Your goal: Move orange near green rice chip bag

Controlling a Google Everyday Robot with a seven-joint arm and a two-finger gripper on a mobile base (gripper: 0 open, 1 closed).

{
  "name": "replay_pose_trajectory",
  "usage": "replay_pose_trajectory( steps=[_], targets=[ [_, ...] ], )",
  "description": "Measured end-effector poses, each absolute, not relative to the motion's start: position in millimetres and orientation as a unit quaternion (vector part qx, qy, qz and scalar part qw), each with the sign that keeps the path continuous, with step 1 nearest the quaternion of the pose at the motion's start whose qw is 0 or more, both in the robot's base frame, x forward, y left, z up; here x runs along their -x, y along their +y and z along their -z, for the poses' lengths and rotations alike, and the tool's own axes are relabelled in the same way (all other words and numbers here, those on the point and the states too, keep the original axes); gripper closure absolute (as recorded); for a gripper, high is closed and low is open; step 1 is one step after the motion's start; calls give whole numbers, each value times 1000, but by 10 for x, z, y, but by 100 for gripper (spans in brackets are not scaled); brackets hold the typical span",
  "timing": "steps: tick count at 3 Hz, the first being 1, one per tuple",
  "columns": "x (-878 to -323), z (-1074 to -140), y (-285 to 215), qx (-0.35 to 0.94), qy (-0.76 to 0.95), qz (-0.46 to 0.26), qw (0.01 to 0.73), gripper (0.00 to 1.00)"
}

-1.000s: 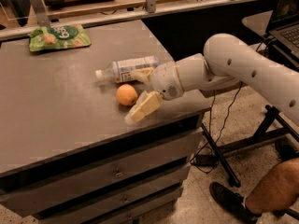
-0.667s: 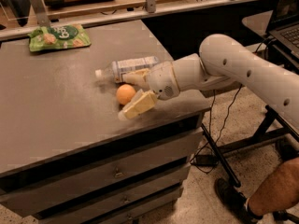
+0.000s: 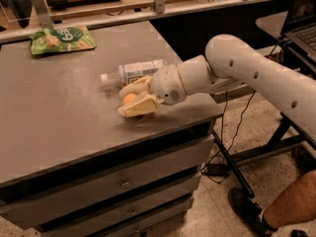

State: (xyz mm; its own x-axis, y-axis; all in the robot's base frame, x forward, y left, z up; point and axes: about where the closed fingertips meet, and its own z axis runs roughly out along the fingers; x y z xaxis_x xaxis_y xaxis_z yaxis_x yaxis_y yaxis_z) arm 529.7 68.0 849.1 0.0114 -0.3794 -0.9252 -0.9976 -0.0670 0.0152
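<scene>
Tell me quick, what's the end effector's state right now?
End effector: low over the table beside the bottle, closing on the orange.

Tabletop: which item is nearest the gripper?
The orange, right at the gripper; the bottle lies just behind, the green bag at the far corner.

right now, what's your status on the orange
End effector around orange, mid-table. Green rice chip bag at far corner, well apart. Bottle just behind orange.
</scene>
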Motion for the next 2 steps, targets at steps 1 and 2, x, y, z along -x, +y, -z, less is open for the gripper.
replay_pose_trajectory(
  steps=[1, 2],
  targets=[
    [-5321, -8555, 680, 611, 562, -413, 374, 87],
    [-5513, -8845, 723, 613, 549, -393, 409, 100]
  ],
)
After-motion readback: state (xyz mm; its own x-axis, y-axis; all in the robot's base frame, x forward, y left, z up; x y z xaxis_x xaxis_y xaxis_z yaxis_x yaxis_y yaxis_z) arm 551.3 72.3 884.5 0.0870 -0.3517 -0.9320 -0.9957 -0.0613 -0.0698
